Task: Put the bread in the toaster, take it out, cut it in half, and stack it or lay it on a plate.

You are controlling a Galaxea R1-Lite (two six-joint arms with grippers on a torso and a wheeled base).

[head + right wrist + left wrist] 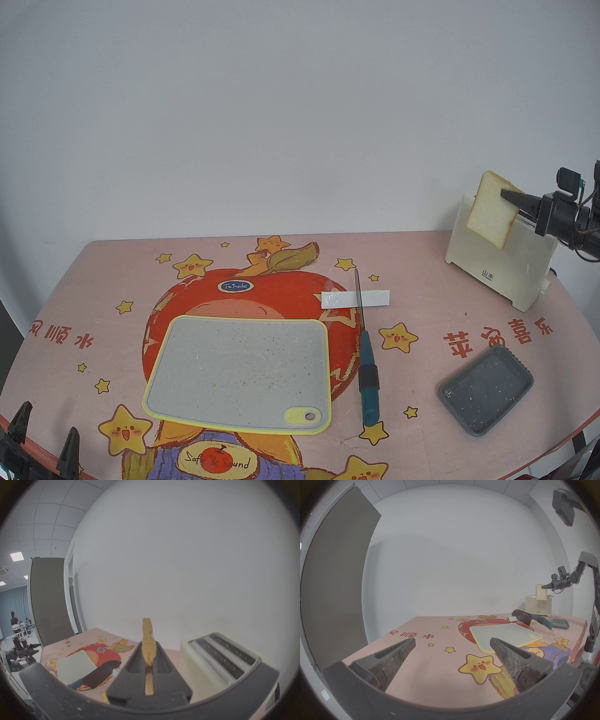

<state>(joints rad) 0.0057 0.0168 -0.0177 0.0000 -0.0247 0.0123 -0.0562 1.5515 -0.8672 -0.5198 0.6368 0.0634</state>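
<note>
- Head view: over the pink table, our right gripper pinches the bread upright at the top of the toaster; board, knife and plate wait for cutting.
- Left wrist view: our left gripper hangs spread and empty, clear of the work.
- Right wrist view: the slots lie just beside the upright slice, which suits them.

Pink cartoon-print table. Cutting board is laid at 7 o'clock, knife just beside at 5, white strip crossed by its blade, grey plate at 4, toaster at 2.
</note>
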